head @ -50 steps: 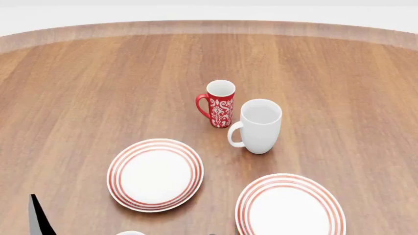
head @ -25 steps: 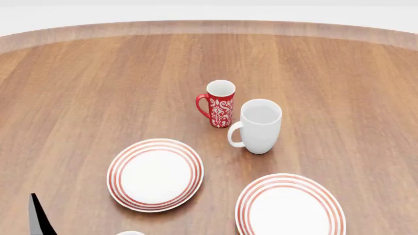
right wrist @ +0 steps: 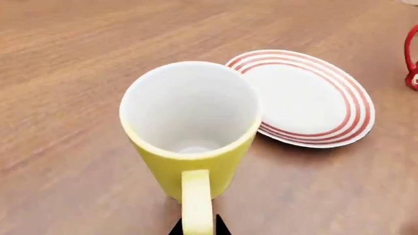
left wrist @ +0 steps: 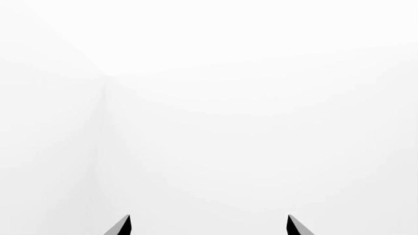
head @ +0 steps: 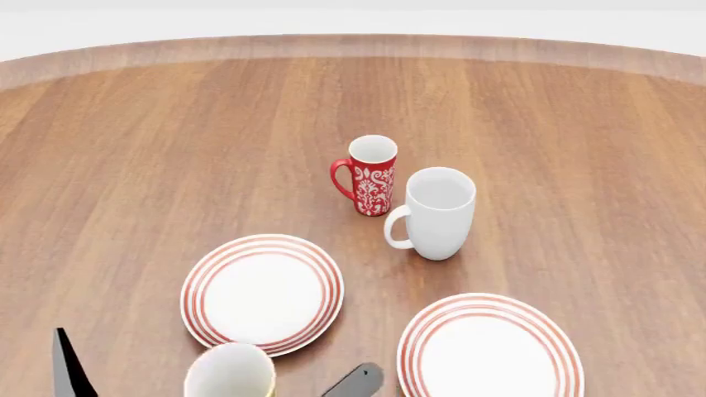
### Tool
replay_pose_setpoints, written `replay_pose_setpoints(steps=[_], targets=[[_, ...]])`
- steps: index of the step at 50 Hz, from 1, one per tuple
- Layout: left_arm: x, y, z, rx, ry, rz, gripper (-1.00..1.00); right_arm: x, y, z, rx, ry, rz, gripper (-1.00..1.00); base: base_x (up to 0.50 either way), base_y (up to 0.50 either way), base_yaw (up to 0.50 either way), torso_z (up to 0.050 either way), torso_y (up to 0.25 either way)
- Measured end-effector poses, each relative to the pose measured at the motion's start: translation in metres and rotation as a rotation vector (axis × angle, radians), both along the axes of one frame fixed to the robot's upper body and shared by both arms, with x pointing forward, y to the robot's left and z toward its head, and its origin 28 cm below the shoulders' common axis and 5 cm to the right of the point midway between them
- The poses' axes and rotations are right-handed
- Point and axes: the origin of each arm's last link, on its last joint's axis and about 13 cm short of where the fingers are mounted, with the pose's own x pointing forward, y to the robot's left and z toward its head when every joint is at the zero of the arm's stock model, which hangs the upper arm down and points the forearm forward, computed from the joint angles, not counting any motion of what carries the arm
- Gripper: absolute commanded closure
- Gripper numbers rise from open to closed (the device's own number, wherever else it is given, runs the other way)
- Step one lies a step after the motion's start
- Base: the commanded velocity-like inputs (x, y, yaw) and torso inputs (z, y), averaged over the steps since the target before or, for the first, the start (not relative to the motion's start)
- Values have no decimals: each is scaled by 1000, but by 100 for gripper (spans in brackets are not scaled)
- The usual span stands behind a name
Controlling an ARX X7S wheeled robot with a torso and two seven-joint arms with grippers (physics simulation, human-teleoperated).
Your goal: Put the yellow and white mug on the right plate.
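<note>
The yellow and white mug [head: 230, 371] is upright at the bottom of the head view, overlapping the front edge of the left plate [head: 263, 294]. In the right wrist view the mug [right wrist: 189, 117] fills the middle, white inside, with its yellow handle between my jaw tips. My right gripper [right wrist: 197, 229] is shut on that handle; a grey part of it shows in the head view [head: 353, 382]. The right plate [head: 491, 347], white with red rings, lies to the right of the mug, bare. My left gripper [left wrist: 209, 226] is open and empty, facing blank white.
A plain white mug [head: 439, 212] and a slim red-and-white mug [head: 373, 174] stand together behind the plates. The left plate also shows in the right wrist view [right wrist: 307, 98], with the red mug at the edge [right wrist: 411, 58]. One left fingertip [head: 66, 364] shows at the bottom left.
The yellow mug has come up into the head view from the bottom edge, with part of my right gripper to the right of it. The other mugs, plates and left arm have not moved.
</note>
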Motion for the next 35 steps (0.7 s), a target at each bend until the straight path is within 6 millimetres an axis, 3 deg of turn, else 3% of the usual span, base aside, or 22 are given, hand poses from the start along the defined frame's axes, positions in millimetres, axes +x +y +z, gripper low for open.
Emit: replay_pose_setpoints(steps=[14,35], targets=[[-1,0,0,3,0,-1,-100,30,-15,55,49,-143,-104,100,0,0,0,0,0],[0,0,-1,7,2,0,-100,45,-65,118,-23,-281,-211,100,0,0,0,0,0]])
